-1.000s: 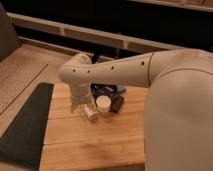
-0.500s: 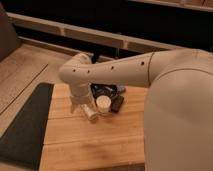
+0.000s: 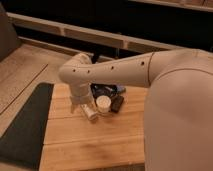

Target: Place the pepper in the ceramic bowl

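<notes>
Since pepper nowhere visible to me, I judge step as reach or carry (cannot say which). Arm (image 3: 115, 70) comes in from right, elbow bent above surface (image 3: 90, 145), forearm pointing straight down. Shiny black item sits just behind white cup (image 3: 103, 103), partly hidden by arm. Gripper (image 3: 79, 106) well above surface, just beside pale bottle (image 3: 90, 112); open or closed, cannot tell. Next move calls for confirming pepper is held, then shifting over bowl.

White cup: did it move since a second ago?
No. The white cup keeps its spot by the plank seam of the wooden table, beside the black block. The end effector hangs just left of it.
</notes>
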Robot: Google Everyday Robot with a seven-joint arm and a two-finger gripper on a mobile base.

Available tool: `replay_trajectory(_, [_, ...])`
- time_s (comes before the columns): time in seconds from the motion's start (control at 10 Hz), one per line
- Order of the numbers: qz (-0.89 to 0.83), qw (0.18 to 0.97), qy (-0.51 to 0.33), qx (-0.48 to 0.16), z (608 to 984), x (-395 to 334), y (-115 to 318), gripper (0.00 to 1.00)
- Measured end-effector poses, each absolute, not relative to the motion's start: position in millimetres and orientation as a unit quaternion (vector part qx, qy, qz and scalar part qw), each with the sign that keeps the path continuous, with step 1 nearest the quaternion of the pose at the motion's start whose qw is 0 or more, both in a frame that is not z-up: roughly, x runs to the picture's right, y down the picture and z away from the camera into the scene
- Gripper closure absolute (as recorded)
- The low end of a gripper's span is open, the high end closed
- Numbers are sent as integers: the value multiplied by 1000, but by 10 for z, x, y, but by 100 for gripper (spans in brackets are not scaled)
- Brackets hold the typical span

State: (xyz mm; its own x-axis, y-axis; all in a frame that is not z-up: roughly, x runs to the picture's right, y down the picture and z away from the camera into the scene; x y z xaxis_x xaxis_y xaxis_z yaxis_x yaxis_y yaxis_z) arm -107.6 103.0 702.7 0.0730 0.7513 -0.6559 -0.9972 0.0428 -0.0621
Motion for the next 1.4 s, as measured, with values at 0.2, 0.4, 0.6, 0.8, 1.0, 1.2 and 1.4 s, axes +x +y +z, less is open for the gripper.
replay_trajectory(0.2, [640, 683, 233, -263, 7029, -1076, 1029, 35])
replay_trajectory(0.4, [646, 685, 230, -246, 7059, -1043, 980, 35])
replay_trajectory(0.6, [645, 701, 205, -227, 7120, -1051, 857, 35])
replay_trajectory(0.8, [627, 732, 156, -214, 7205, -1100, 654, 35])
replay_trajectory(1.0, [594, 774, 93, -197, 7324, -1196, 321, 35])
replay_trajectory(1.2, [587, 784, 76, -188, 7371, -1176, 160, 35])
replay_trajectory(1.4, [587, 784, 76, -188, 7373, -1173, 163, 35])
